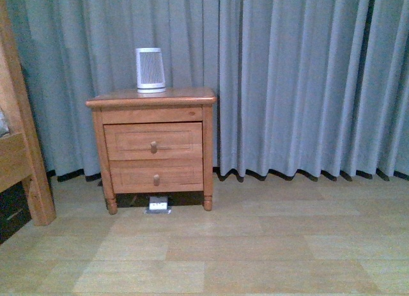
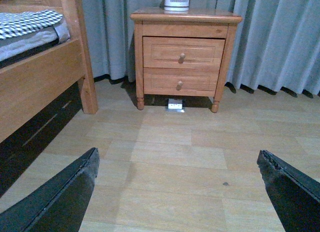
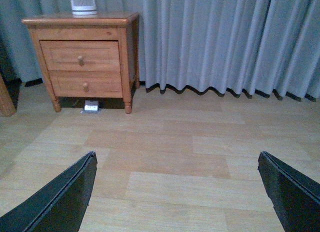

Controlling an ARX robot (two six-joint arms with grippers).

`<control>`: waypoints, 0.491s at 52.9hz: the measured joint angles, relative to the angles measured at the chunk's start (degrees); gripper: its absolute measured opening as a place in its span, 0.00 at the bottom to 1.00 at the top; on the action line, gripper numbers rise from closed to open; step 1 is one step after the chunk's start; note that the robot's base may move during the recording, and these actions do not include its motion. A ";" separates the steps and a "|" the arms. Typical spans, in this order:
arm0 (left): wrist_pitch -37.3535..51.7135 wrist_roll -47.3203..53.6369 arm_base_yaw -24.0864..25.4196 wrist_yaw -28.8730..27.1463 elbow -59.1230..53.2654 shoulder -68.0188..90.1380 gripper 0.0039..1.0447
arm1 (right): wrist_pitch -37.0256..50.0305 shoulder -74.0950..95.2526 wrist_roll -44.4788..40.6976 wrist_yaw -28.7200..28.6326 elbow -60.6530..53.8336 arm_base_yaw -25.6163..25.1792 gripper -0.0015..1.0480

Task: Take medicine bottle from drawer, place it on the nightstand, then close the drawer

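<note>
Wide-open left hand [image 2: 177, 153], wide-open right hand [image 3: 176, 154], one nightstand [image 1: 153, 103], two closed drawers [image 1: 153, 141], one ribbed device [image 1: 150, 70]

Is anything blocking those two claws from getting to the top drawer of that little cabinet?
Nothing visible: only bare floor lies between the left gripper, the right gripper and the drawer. The drawer is shut, so its front hides the inside. On the nightstand, a white ribbed device stands left of the top's middle.
</note>
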 joint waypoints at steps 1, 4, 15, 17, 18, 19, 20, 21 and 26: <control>0.00 0.00 0.00 0.00 0.00 0.00 0.94 | 0.00 0.00 0.00 0.00 0.00 0.00 0.93; 0.00 0.00 0.00 0.00 0.00 0.00 0.94 | 0.00 0.00 0.00 0.00 0.00 0.00 0.93; 0.00 0.00 0.00 -0.02 0.00 0.00 0.94 | 0.00 0.00 0.00 0.00 0.00 0.00 0.93; 0.00 0.00 0.00 -0.02 0.00 0.00 0.94 | 0.00 0.00 0.00 0.00 0.00 0.00 0.93; 0.00 0.00 0.00 -0.02 0.00 0.00 0.94 | 0.00 0.00 0.00 0.00 0.00 0.00 0.93; 0.00 0.00 0.00 0.00 0.00 0.00 0.94 | 0.00 0.00 -0.02 0.00 0.00 0.00 0.93; 0.00 0.00 0.00 0.00 0.00 0.00 0.94 | 0.00 0.00 0.00 0.00 0.00 0.00 0.93; 0.00 0.00 0.00 0.00 0.00 0.00 0.94 | 0.00 0.00 0.00 0.00 0.00 0.00 0.93; 0.00 0.00 0.00 0.00 0.00 0.00 0.94 | 0.00 0.00 0.00 0.00 0.00 0.00 0.93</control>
